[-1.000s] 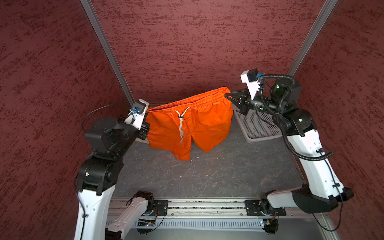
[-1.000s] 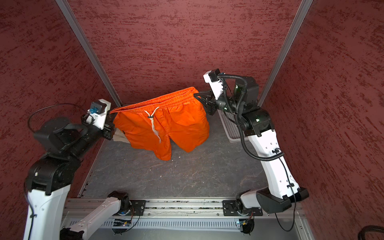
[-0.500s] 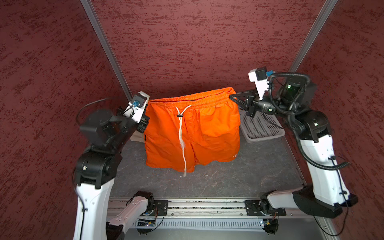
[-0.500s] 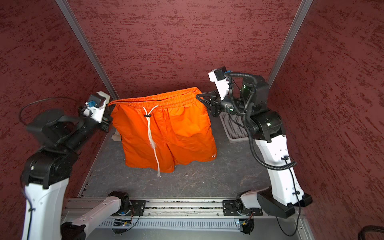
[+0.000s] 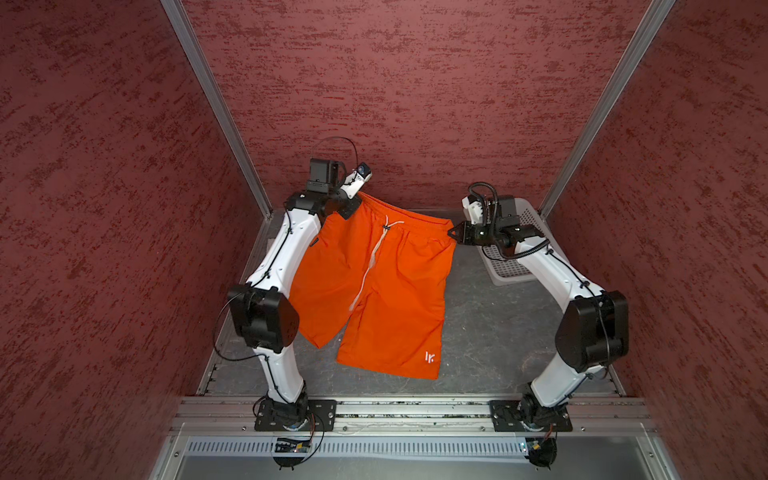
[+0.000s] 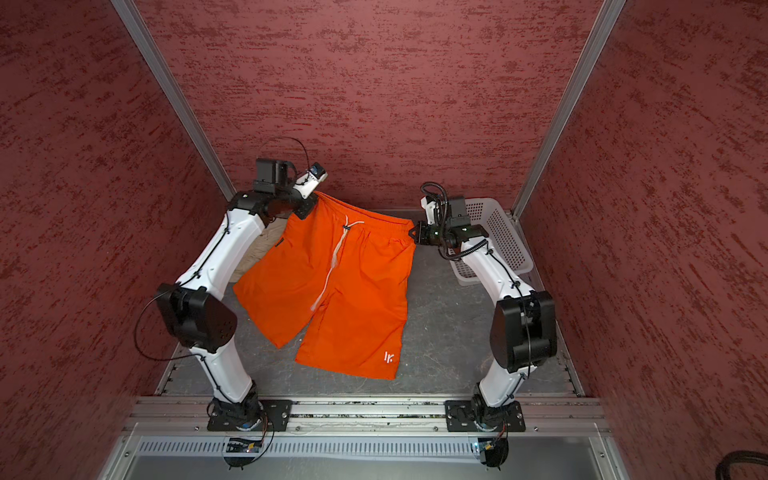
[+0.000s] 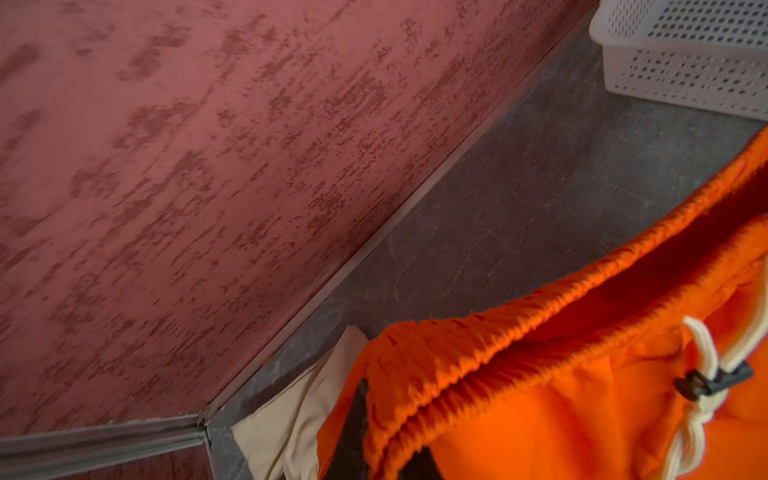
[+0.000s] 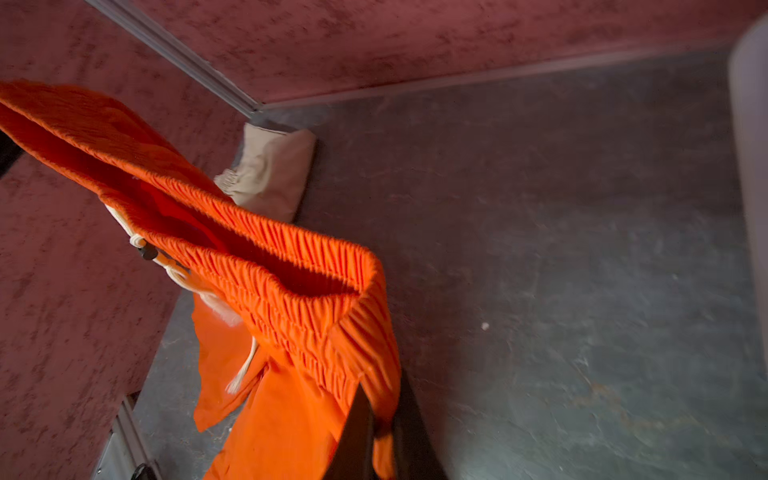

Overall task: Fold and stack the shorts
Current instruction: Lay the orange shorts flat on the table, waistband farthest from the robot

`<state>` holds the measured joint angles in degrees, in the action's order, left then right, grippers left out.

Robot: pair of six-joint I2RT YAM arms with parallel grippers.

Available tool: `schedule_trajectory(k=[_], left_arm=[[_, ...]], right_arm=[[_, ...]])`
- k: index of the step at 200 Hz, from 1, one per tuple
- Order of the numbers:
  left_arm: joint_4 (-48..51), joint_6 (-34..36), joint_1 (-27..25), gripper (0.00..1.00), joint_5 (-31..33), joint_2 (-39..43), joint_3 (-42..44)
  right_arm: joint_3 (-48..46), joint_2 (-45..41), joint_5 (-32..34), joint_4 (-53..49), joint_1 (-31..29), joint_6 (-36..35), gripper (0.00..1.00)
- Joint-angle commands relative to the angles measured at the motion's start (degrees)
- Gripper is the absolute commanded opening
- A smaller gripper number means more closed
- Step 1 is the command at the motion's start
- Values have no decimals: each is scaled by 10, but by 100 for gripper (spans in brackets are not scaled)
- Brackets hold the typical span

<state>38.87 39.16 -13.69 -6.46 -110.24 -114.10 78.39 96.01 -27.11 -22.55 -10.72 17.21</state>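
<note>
My left gripper and right gripper are each clamped tight on one corner of the waistband of the orange shorts. The shorts hang spread between them over the grey table.

Both top views show the whole garment. It has two smooth legs, a white drawstring trailing down the front, and a small white logo near the hem of the right leg. A dark label sits on the left side seam. I cannot tell whether the hems touch the table.

My wrist views show the top of the shorts: the ribbed, gathered elastic, the waist gaping open, and a dark toggle on the cord.

The beige shorts lie folded in the far left corner. They are plain in both wrist views, but only a sliver shows beside my left arm in a top view.

A white basket sits far right, behind my right arm.
</note>
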Motion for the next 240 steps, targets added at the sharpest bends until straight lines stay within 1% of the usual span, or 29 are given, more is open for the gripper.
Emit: schedule_trajectory(k=[1, 13, 34, 55, 77, 116, 138, 153, 184, 192, 198, 204, 212, 216, 229, 240], left_arm=[[-35, 20, -35, 3, 36, -40, -72], [-34, 21, -59, 3, 45, -66, -94], [-43, 23, -95, 4, 56, -91, -103], [-63, 17, -117, 5, 48, -110, -102], [-82, 12, -139, 5, 43, -140, -108], [-92, 1, -183, 5, 40, -217, -159], [-94, -7, -207, 6, 36, -268, -205], [-94, -10, -224, 6, 34, -302, -238], [-114, -17, -259, 8, 30, -368, -298], [-118, -19, -267, 9, 29, -381, -312], [-119, -22, -272, 11, 28, -389, -320], [-119, -23, -277, 17, 30, -394, -326], [-118, -26, -281, 27, 32, -395, -329], [-113, -28, -282, 34, 32, -392, -330], [-91, -39, -284, 54, 33, -375, -329], [-67, -54, -282, 63, 43, -349, -321]], right_arm=[[-61, -63, 62, 81, 6, 57, 0], [-104, -90, 76, 90, 5, 72, 0], [-173, -124, 73, 89, 4, 90, 0], [-243, -184, 88, 84, 2, 106, 0], [-326, -240, 92, 100, 0, 140, 0], [-437, -315, 92, 111, -12, 210, 0], [-480, -352, 96, 111, -34, 246, 0], [-504, -381, 112, 99, -44, 266, 0], [-525, -443, 187, 35, -45, 276, 0], [-521, -452, 206, 15, -45, 273, 5], [-516, -458, 222, 0, -45, 270, 11], [-507, -465, 237, -15, -45, 266, 19], [-494, -472, 251, -32, -45, 259, 29], [-485, -473, 257, -40, -44, 254, 34], [-446, -474, 268, -69, -45, 231, 43], [-405, -470, 282, -99, -45, 206, 48]])
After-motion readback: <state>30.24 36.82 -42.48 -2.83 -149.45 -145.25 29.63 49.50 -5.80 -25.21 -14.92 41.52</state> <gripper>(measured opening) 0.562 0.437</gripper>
